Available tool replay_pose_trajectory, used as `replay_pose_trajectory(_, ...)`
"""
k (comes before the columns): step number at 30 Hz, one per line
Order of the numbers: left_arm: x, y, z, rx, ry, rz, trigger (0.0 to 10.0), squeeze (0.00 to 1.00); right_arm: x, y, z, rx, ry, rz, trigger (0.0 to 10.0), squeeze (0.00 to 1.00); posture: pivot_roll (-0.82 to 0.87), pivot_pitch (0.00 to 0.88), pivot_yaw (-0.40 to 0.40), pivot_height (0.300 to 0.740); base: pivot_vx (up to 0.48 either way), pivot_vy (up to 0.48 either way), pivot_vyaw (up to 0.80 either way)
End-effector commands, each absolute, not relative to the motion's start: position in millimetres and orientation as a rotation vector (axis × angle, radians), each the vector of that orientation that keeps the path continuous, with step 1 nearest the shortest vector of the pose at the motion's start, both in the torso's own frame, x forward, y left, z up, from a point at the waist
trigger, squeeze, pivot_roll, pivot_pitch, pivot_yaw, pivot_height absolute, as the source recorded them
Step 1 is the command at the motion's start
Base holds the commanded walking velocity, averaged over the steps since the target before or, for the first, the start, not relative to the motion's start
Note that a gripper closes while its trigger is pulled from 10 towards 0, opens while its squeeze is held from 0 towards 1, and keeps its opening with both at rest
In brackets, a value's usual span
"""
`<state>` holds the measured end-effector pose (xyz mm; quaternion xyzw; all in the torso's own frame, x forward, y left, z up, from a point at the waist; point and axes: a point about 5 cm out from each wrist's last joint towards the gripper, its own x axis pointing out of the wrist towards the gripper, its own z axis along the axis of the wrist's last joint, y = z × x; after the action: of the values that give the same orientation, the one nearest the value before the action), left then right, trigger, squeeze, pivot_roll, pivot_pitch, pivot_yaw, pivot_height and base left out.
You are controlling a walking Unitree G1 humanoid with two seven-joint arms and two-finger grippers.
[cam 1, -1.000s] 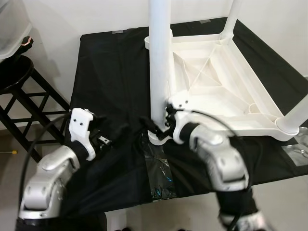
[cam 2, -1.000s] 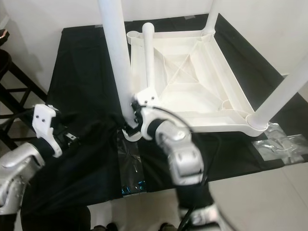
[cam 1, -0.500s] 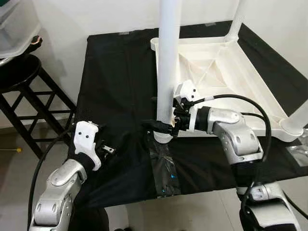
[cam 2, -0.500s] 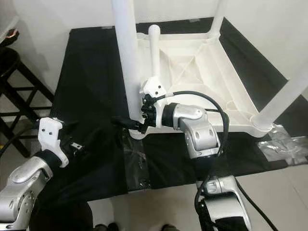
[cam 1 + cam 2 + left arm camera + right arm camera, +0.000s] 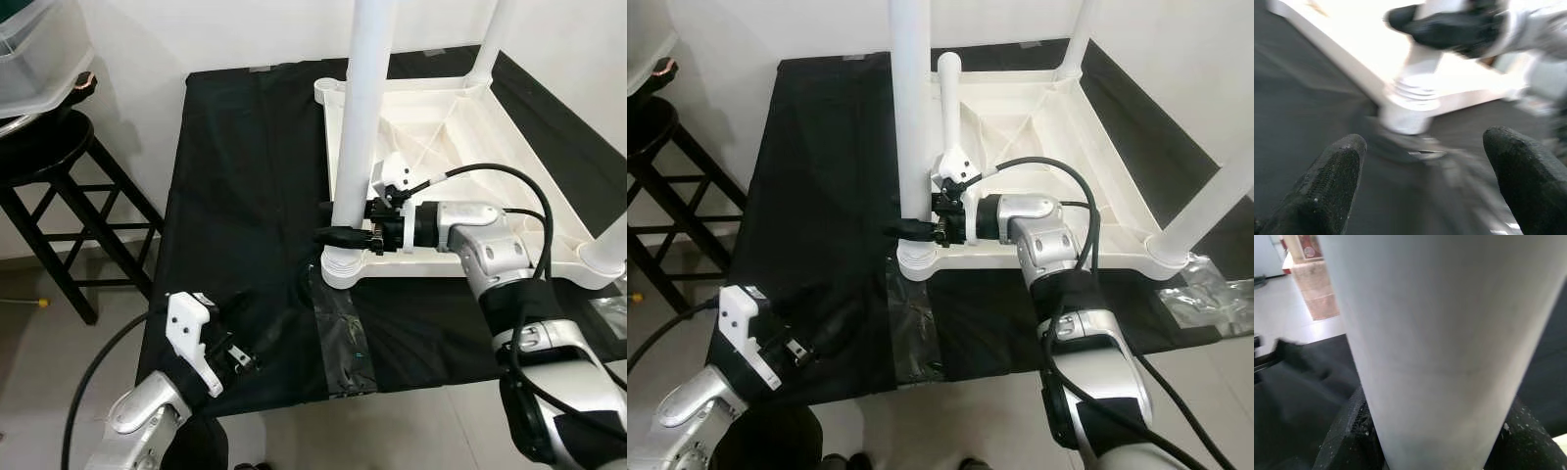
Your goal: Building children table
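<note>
A white plastic children's table (image 5: 470, 266) lies upside down on a black cloth. Its near-left leg (image 5: 361, 117) stands upright in the corner socket (image 5: 343, 266). My right gripper (image 5: 340, 235) reaches in from the right and is shut on this leg just above the socket. In the right wrist view the leg (image 5: 1440, 333) sits between the black fingers (image 5: 1352, 431). My left gripper (image 5: 828, 336) hovers low over the cloth's front left, apart from the table. It is open, with its fingertips (image 5: 1332, 181) spread wide and the socket (image 5: 1415, 98) ahead of them.
Two more legs rise at the far right (image 5: 490, 44) and near right (image 5: 612, 245) corners. A black stool (image 5: 49, 166) with a clear bin (image 5: 39, 49) stands to the left. A shiny tape patch (image 5: 343, 338) lies before the socket, crumpled plastic (image 5: 607, 313) at right.
The camera has turned slightly left. My left arm has drawn back toward the cloth's front edge, away from the leg. The right gripper stays clamped on the leg's base.
</note>
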<state>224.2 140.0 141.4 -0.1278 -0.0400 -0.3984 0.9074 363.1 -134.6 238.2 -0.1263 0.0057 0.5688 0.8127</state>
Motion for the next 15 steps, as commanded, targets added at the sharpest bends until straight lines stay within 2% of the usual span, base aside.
replay_pose_trajectory(1,218.3,136.1,139.2,-0.308,-0.058,-0.907,10.0,0.00,354.8,-133.7,212.9,-0.222,0.067,1.074,0.0,0.00,-0.02,0.197,-0.021,0.740,0.000,0.000,0.00)
replay_pose_trajectory(2,217.6,134.9,138.1,-0.308,-0.057,-0.918,10.0,0.00,351.2,-132.8,203.8,-0.208,0.080,0.991,0.0,0.00,-0.02,0.198,-0.023,0.740,0.000,0.000,0.00)
replay_pose_trajectory(4,216.6,133.6,136.2,-0.299,-0.051,-0.937,10.0,0.00,340.7,-128.2,175.2,-0.168,0.129,0.526,0.0,0.00,-0.03,0.201,-0.029,0.740,0.000,0.000,0.00)
replay_pose_trajectory(5,217.2,133.0,136.1,-0.294,-0.050,-0.940,10.0,0.00,317.5,-116.2,154.6,-0.098,0.202,0.454,0.0,0.00,-0.05,0.208,-0.028,0.740,0.000,0.000,0.00)
replay_pose_trajectory(6,217.2,133.0,136.1,-0.294,-0.050,-0.940,10.0,0.00,317.5,-116.2,154.6,-0.098,0.202,0.454,0.0,0.00,-0.05,0.208,-0.028,0.740,0.000,0.000,0.00)
replay_pose_trajectory(8,218.1,132.6,135.1,-0.292,-0.050,-0.945,10.0,0.00,289.3,-99.3,136.9,-0.020,0.265,0.440,0.0,0.00,-0.06,0.215,-0.006,0.740,0.000,0.000,0.00)
replay_pose_trajectory(11,219.8,132.5,133.5,-0.292,-0.047,-0.957,10.0,0.00,286.4,-88.9,133.8,-0.036,0.245,0.448,0.0,0.00,-0.07,0.200,0.015,0.740,0.000,0.000,0.00)
replay_pose_trajectory(15,222.5,133.2,132.3,-0.295,-0.040,-0.969,10.0,0.00,292.3,-87.5,136.7,-0.050,0.224,0.461,0.0,0.00,-0.07,0.195,0.014,0.740,0.000,0.000,0.00)
